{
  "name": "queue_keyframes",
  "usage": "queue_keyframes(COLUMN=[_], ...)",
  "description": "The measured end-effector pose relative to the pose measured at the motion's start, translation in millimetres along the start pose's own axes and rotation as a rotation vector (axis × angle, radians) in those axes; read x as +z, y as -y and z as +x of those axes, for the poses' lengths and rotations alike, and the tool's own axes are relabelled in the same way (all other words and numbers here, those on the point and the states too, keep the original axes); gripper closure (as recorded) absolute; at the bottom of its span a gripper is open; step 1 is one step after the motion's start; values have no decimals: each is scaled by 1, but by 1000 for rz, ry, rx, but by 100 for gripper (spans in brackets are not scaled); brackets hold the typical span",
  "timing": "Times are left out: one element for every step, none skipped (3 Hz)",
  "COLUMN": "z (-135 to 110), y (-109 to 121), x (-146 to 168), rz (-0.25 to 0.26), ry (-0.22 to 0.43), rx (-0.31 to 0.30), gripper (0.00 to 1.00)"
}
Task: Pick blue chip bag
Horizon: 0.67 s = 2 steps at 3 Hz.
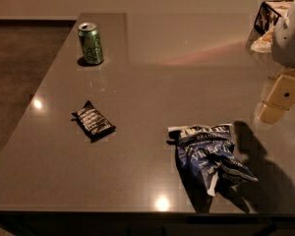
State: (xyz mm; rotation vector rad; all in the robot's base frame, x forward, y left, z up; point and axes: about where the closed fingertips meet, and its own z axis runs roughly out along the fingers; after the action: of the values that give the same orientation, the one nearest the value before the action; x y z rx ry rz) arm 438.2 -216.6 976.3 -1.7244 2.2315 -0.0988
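Crumpled blue chip bag (209, 154) lay near the front edge of the table (137, 82), black packet (93, 121) (white-striped) lay well left, green can (91, 43) stood far back, gripper (279, 101) hovered at right, apart from the bag, fully open.

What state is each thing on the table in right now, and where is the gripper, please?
Blue chip bag: crumpled, lying on the table near its front edge, not held.
Black packet: lying flat, left of the bag and apart from it.
Green can: standing upright at the far left.
Gripper: at the right edge, up and right of the bag, not touching it.
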Motion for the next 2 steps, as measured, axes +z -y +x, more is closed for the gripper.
queue_keyframes(z=[0, 2], y=[0, -11], x=[0, 8], rz=[1, -19], ry=[1, 17], rx=[0, 4], gripper=[0, 0])
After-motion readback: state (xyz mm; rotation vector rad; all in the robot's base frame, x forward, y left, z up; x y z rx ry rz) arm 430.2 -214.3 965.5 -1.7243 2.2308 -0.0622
